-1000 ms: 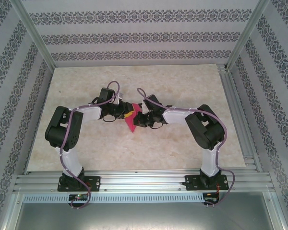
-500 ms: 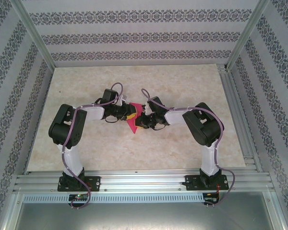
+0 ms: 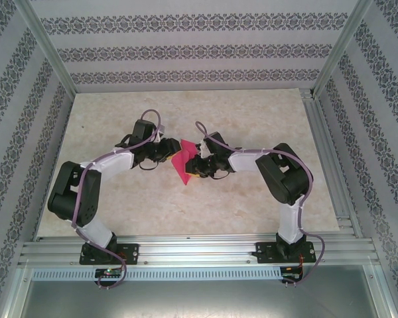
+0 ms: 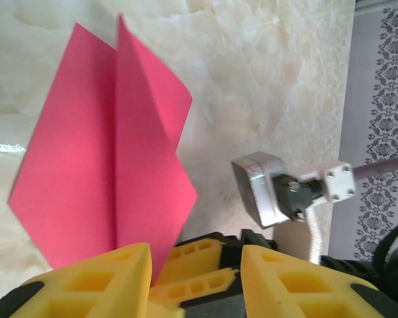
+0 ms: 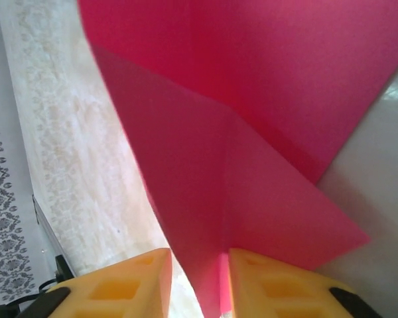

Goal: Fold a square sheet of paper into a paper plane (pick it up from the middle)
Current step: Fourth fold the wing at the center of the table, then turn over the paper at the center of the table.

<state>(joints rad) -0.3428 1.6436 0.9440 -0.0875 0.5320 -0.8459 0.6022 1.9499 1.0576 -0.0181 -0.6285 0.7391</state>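
Near the middle of the table (image 3: 265,119) sits the folded pink paper (image 3: 184,163); left tool (image 4: 196,250) is raised clear of it and right tool (image 5: 199,255) straddles it, fingers apart.

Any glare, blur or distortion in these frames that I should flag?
Top external: even light, frame posts lean outward. Left wrist: paper sharp, glare streak on the table at left. Right wrist: paper very close and soft, table glare at right.
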